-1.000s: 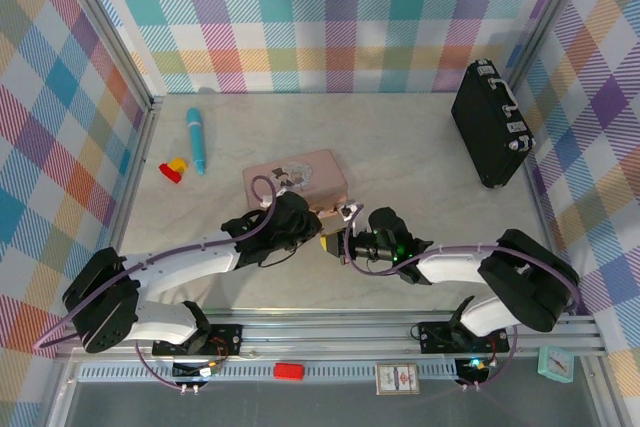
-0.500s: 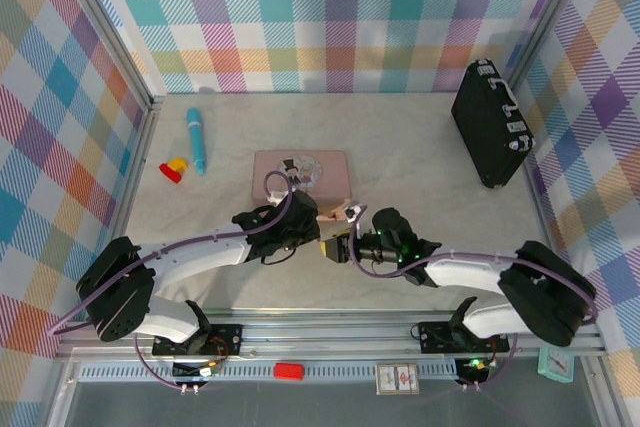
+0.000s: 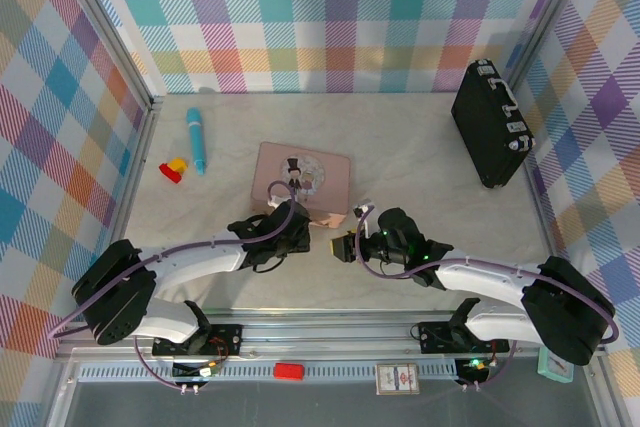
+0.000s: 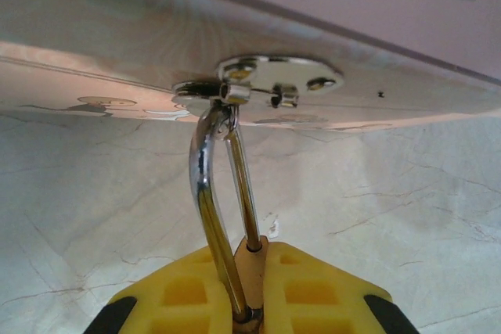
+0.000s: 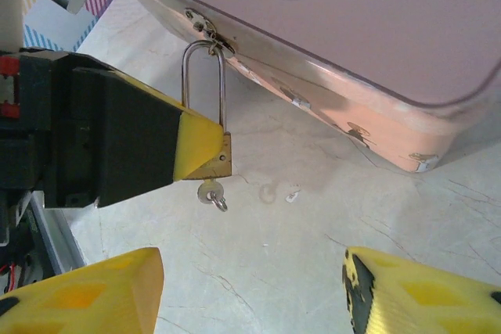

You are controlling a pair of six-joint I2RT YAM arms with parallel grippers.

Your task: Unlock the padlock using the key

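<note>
Pale marbled table (image 5: pixel 329 224), plaid walls behind. Padlock (image 5: pixel 213 158) hangs off the hasp (image 4: pixel 270 77) on the front edge of the pink tin box (image 5: pixel 352 21). Its shackle (image 5: pixel 223 84) is threaded through the hasp ring, with the brass body on the end away from the box. Key (image 5: pixel 211 192) sits in the keyhole at the body's far end, poking out further from the box, nothing touching it.

Left gripper (image 4: pixel 249 287) is clamped on the brass body, a yellow pad on each side, holding the lock stretched out from the box. Right gripper (image 5: pixel 252 291) has its jaws apart and empty. It faces the key from the side opposite the box, near but clear, and the key lies roughly in line with the gap.

Your step, as I judge it: key inserted, unlock not confirmed. Shackle legs look seated in the body, but one is partly hidden by a pad, so you can't be sure.

Next you'd need to bring the right gripper in toward the box, close on the key's head only and twist, while the left keeps the body steady. Key is tiny, so line up carefully or you'll pinch the lock instead.
</note>
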